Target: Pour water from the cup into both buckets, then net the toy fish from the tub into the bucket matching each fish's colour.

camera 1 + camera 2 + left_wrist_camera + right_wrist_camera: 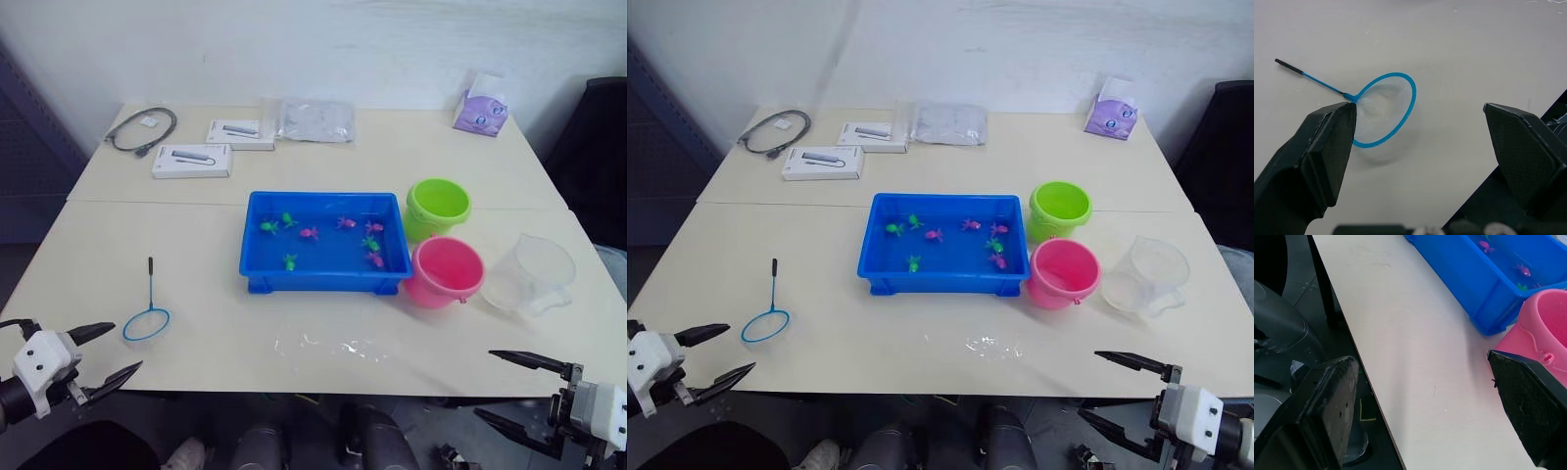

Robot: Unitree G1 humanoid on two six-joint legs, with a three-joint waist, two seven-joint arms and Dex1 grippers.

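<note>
So the blue tub (324, 245) is parked pretty much dead centre on the tabletop (196, 284), with the little toy fish (310, 233) scattered inside it, a mix of green and pink ones. At about 3 o'clock from the tub, the lime green bucket (437, 208) and the pink bucket (446, 271) are seen just beside each other, the pink one nearer the front edge and close against the tub's corner. The clear measuring cup (530, 275) is sat at 3 o'clock from the pink bucket, near it; whether they touch can't be told.

The net (148, 316) is lying flat at roughly 8 o'clock from the tub, well apart from it, hoop toward the front edge and dark handle pointing away toward 12 o'clock. A small wet patch (328, 345) is visible at 6 o'clock from the tub.

The left end effector (101, 356) is held wide open just off the front edge, near the net's hoop, nothing gripped. In the left wrist view the hoop (1385, 108) is framed between the spread fingers (1327, 147). The right end effector (509, 387) is spread open too, empty, off the front edge at around 6 o'clock from the cup.

Along the far side, at 10 to 12 o'clock, two white boxes (192, 160), a grey coiled cable (143, 129) and a plastic bag (315, 120) are laid out, plus a purple tissue pack (481, 113) at 1 o'clock.
</note>
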